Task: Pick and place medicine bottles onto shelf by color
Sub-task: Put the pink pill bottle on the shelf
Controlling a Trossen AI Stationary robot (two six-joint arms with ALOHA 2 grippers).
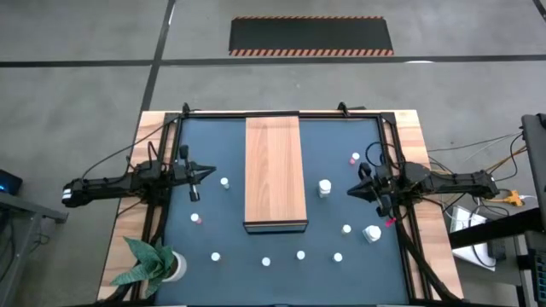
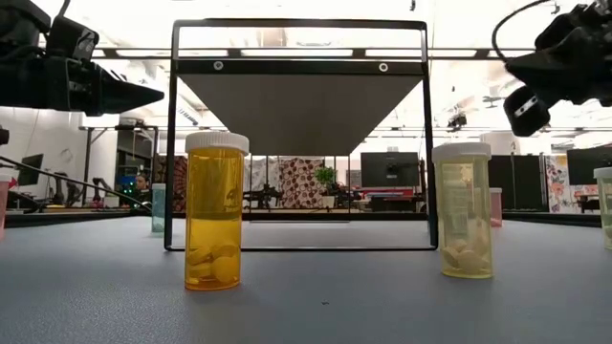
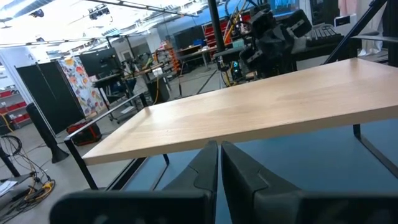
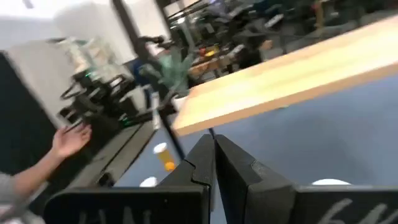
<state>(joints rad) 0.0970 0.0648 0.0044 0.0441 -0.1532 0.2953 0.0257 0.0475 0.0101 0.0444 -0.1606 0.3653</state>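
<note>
Both hands, left hand [image 1: 207, 173] and right hand [image 1: 351, 190], were held closed and empty beside the bare shelf [image 1: 275, 170], so opening wide before descending on a scattered bottle [image 1: 325, 187] was advised.

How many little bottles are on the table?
10 bottles: two left of the shelf, four in a row beyond its dark end, four right of it. A pink speck by the right gripper may be another; some may hide under the shelf.
</note>
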